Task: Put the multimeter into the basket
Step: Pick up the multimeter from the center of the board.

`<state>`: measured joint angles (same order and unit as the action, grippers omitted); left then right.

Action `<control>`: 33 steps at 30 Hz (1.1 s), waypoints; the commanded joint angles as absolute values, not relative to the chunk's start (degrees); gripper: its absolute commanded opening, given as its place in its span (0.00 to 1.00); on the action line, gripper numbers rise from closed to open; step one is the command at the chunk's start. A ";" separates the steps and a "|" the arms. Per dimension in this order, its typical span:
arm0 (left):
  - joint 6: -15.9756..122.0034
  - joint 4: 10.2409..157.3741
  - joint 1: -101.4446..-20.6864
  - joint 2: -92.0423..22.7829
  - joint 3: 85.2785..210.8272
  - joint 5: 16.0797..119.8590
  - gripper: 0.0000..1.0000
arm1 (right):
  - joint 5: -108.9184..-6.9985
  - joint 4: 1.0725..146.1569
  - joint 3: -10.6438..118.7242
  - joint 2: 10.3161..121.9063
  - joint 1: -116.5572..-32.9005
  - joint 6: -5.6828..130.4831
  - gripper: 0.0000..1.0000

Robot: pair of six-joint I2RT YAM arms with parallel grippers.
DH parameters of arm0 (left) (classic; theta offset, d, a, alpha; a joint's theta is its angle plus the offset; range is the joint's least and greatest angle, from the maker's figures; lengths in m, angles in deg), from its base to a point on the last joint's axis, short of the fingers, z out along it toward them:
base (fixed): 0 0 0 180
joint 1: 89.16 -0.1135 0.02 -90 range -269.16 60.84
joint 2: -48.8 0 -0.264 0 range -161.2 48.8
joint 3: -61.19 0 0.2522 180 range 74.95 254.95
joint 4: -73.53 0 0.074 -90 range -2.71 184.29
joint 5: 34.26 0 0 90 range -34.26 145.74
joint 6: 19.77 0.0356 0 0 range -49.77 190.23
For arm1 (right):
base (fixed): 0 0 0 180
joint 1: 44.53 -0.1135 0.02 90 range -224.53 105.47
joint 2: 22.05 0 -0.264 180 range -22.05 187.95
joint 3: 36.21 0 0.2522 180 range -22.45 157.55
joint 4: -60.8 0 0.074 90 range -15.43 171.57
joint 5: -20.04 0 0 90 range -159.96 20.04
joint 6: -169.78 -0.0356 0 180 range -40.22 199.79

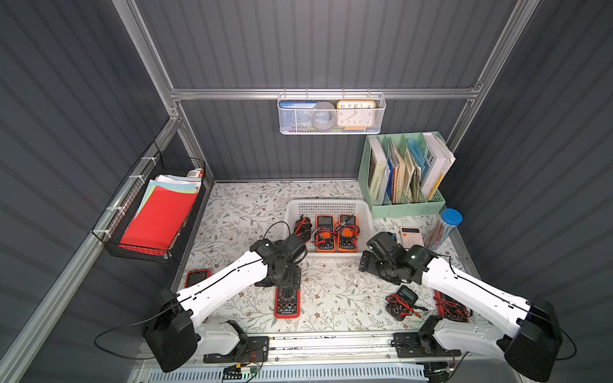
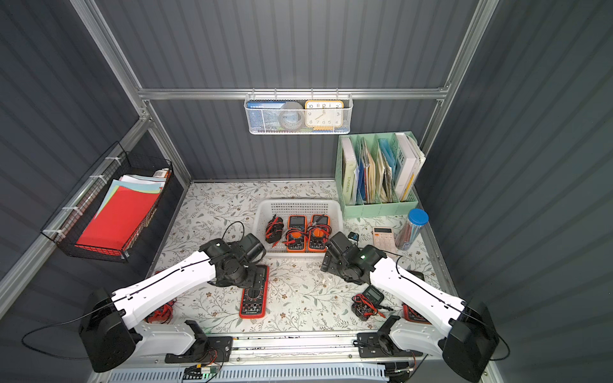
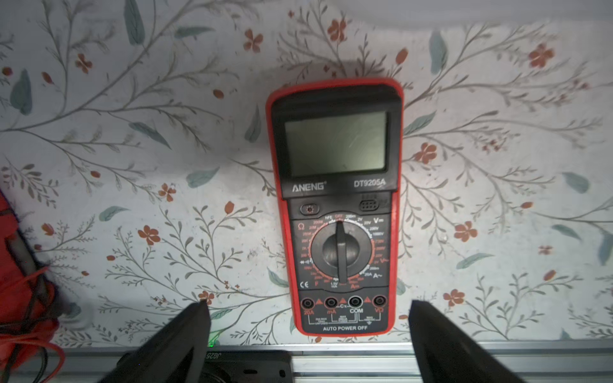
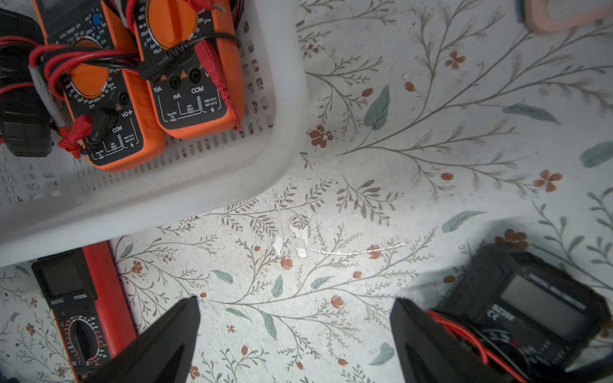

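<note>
Left jaws hang wide open above the red multimeter, one each side.

Top views: high over the front edge, tilted down and inward; whole floral-patterned tabletop in both top views.
Left wrist: close, straight down on red-cased black-faced multimeter.
Right wrist: close, down on corner of low white perforated plastic basket.
Shared by wrist views: that multimeter.
</note>
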<state>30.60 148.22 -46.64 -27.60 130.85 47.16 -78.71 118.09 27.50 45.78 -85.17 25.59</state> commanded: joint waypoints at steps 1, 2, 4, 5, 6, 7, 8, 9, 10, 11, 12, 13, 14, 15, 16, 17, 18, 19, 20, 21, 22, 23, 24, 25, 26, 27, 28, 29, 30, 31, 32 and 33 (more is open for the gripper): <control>25.50 145.94 -44.77 -30.28 128.85 45.09 0.99 | -77.89 116.42 27.65 47.00 -85.82 26.67 0.96; 25.56 145.11 -44.28 -31.09 128.58 45.23 0.99 | -77.80 116.15 27.75 46.95 -85.75 26.84 0.96; 25.68 144.01 -43.83 -32.43 128.33 45.66 0.99 | -77.75 116.10 28.13 47.83 -85.99 27.38 0.96; 25.92 143.33 -43.78 -32.59 128.18 46.06 0.99 | -77.77 116.13 28.17 48.76 -85.93 27.65 0.96; 25.94 142.44 -43.73 -32.65 127.60 46.60 0.99 | -77.77 115.87 28.16 48.85 -85.93 27.92 0.96; 26.11 140.95 -43.73 -32.58 127.06 47.50 0.99 | -77.70 115.79 28.17 49.05 -85.93 28.10 0.96; 25.93 140.05 -43.73 -32.48 126.41 48.13 0.99 | -77.64 115.62 28.17 49.13 -85.92 28.33 0.96; 25.47 139.49 -43.73 -32.50 125.96 48.60 0.99 | -77.77 115.32 28.02 49.22 -85.94 28.47 0.96; 25.15 138.45 -43.73 -32.42 125.25 49.35 0.99 | -77.87 115.26 28.00 49.39 -85.93 28.47 0.96; 24.57 137.69 -43.73 -32.35 124.57 49.76 0.99 | -78.02 115.14 27.92 49.45 -85.93 28.55 0.96; 23.92 136.89 -43.73 -32.17 123.81 49.95 0.99 | -78.00 114.94 27.87 49.52 -85.93 28.63 0.96; 23.45 136.01 -43.73 -31.92 122.99 50.21 0.99 | -78.05 114.83 27.91 49.73 -85.99 28.64 0.96; 23.11 135.45 -43.77 -31.68 122.34 50.32 0.99 | -77.89 114.68 27.91 49.91 -85.99 28.76 0.96; 22.73 135.22 -43.73 -31.48 121.90 50.05 0.99 | -77.82 114.55 28.00 50.09 -85.98 28.83 0.96; 22.45 135.14 -43.73 -31.36 121.65 49.78 0.99 | -77.78 114.46 28.13 50.18 -85.95 28.97 0.96; 22.34 134.92 -43.73 -31.23 121.38 49.60 0.99 | -77.71 114.45 28.21 50.49 -85.98 29.02 0.96; 22.20 134.54 -43.72 -31.10 121.16 49.62 0.99 | -77.75 114.33 28.31 50.69 -85.99 29.08 0.96; 22.09 134.04 -43.75 -31.08 120.89 49.73 0.99 | -77.73 114.23 28.37 50.90 -85.97 29.09 0.96; 21.94 133.68 -43.73 -31.24 120.74 49.93 0.99 | -77.74 114.26 28.44 51.06 -85.97 29.21 0.96; 21.83 133.14 -43.75 -31.47 120.50 50.33 0.99 | -77.77 114.19 28.50 51.24 -86.00 29.32 0.96; 21.81 132.47 -43.73 -31.71 120.29 50.77 0.99 | -77.75 114.18 28.68 51.29 -86.00 29.32 0.96; 21.60 131.94 -43.77 -31.96 120.15 51.06 0.99 | -77.75 114.14 28.78 51.42 -85.99 29.33 0.96; 21.42 131.43 -43.73 -32.14 119.81 51.41 0.99 | -77.78 114.19 28.79 51.53 -85.94 29.35 0.96; 21.28 130.87 -43.75 -32.36 119.46 51.70 0.99 | -77.77 114.09 28.79 51.51 -85.94 29.32 0.96; 21.20 130.50 -43.73 -32.57 119.34 51.87 0.99 | -77.77 113.98 28.71 51.50 -85.94 29.29 0.96; 21.19 129.98 -43.75 -32.74 119.08 52.20 0.99 | -77.65 114.01 28.70 51.58 -85.95 29.26 0.96; 21.19 129.46 -43.73 -32.76 118.85 52.71 0.99 | -77.68 114.02 28.70 51.59 -85.95 29.32 0.96; 20.98 129.09 -43.73 -32.76 118.65 53.01 0.99 | -77.68 113.98 28.63 51.60 -85.93 29.27 0.96; 20.74 128.96 -43.77 -32.76 118.42 53.08 0.99 | -77.69 114.05 28.53 51.58 -85.97 29.23 0.96; 20.51 128.86 -43.74 -32.76 118.26 53.05 0.99 | -77.78 114.07 28.44 51.68 -85.99 29.25 0.96; 20.41 128.63 -43.73 -32.84 117.98 53.02 0.99 | -77.78 113.97 28.39 51.64 -85.93 29.33 0.96; 20.16 128.60 -43.72 -32.94 117.67 52.85 0.99 | -78.01 113.98 28.35 51.68 -85.93 29.13 0.96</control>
